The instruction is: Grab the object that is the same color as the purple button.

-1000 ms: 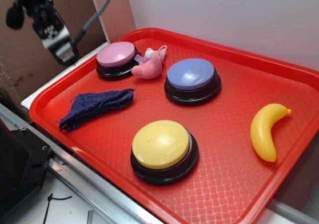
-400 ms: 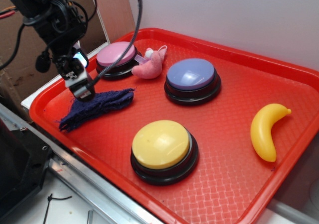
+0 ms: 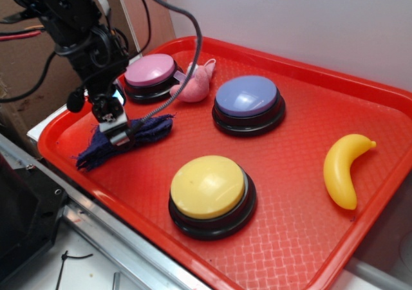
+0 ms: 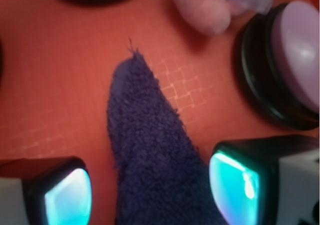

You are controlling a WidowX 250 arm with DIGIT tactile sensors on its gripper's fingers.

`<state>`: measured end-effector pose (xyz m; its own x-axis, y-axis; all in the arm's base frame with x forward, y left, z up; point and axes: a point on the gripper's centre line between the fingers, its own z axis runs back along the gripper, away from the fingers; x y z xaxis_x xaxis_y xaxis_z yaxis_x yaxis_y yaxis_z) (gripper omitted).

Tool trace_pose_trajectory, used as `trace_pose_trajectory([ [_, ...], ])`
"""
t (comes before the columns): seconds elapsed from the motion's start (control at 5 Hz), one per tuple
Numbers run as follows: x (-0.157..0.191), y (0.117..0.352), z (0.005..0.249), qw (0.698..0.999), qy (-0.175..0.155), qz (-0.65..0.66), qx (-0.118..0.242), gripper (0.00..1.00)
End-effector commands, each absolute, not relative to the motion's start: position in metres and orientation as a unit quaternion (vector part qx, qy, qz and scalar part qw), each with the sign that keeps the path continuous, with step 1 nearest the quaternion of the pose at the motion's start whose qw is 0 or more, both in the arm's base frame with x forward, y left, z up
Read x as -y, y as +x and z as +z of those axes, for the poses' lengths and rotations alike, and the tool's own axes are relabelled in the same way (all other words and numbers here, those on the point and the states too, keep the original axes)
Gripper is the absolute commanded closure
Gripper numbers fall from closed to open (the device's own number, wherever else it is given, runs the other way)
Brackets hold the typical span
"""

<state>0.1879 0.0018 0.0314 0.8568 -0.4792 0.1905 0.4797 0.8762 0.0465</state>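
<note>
- Red tray on a bench, white wall behind, brown cardboard at far left; everything sits on the tray.
- Far left: your gripper is coming down over the middle of the navy-purple cloth scrap, low over the tray floor.
- Wrist view: the cloth runs up between the two fingers, a pad on each side. Jaws spread apart, not closed on it; a clear gap shows on the left side, the right pad looks near or touching the edge of the cloth, can't tell which.
- Just behind the cloth: pink-topped button, with the pink plush toy touching its right side. Both wrong color, both close to the gripper, so watch for clipping them.
- Center: purple button, your color reference, well apart from the cloth. In front of it, the yellow-topped button.
- Far right: yellow banana, not relevant.
- Progress, as I judge it: right thing picked out, approach still under way. Left to do: finish lowering, close the jaws on the cloth, then lift it clear.
- Cloth is thin and floppy; if you pinch too high you may only catch fuzz, so judge the depth before closing.
</note>
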Motion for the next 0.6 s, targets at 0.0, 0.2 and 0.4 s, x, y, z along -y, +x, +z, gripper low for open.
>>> trace_pose_trajectory([
  [0.0,-0.0028,0.1999,0.0143,0.969,0.018,-0.235,0.072,0.00],
  [0.2,-0.0024,0.2010,0.0079,0.970,0.031,-0.235,0.059,0.00],
  [0.4,-0.0043,0.2012,0.0062,0.973,0.050,-0.221,0.046,1.00],
])
